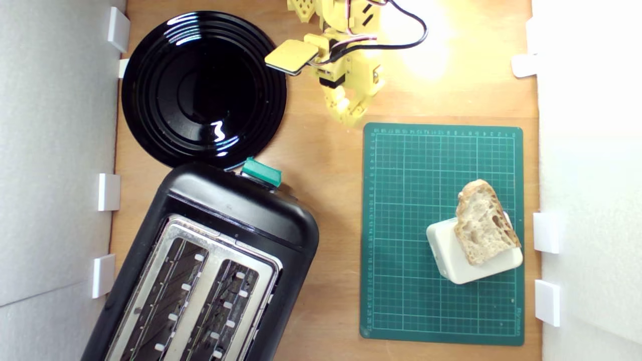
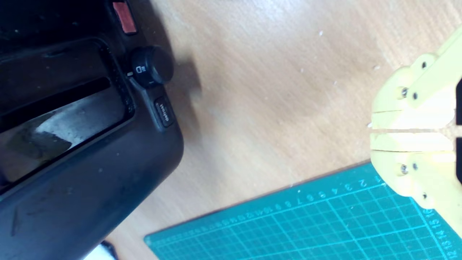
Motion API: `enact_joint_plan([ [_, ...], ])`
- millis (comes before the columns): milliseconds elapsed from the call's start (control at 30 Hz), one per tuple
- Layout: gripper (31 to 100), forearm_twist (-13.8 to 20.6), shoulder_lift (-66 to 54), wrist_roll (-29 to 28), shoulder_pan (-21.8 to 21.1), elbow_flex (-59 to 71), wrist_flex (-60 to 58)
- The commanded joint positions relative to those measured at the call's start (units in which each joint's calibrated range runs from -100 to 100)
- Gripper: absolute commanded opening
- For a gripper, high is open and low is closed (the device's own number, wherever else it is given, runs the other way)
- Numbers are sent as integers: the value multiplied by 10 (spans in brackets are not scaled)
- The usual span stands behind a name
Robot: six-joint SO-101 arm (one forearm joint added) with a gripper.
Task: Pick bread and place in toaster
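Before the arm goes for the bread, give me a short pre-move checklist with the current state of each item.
1. End effector empty: ok, the jaws are closed together with nothing between them.
2. Jaws open for the grasp: not ok, they are shut.
3. Bread reachable from above: ok, it lies uncovered on the white box on the green mat.
4. Toaster slots free: ok, both look empty in the exterior view.
5. Path from the arm to the bread: ok, only bare mat lies between.
6. Bread stable on the box: cannot tell, it overhangs one edge.
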Motion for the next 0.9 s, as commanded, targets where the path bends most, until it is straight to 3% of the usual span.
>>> enact_joint_plan([
  [0,308,-3,74,-21,0,-25,-102],
  [367,310,-3,241,-87,-33,-28,-325],
  [633,310,5,349,-118,-81,-28,-485],
  [867,311,7,469,-154,-85,-28,-659],
])
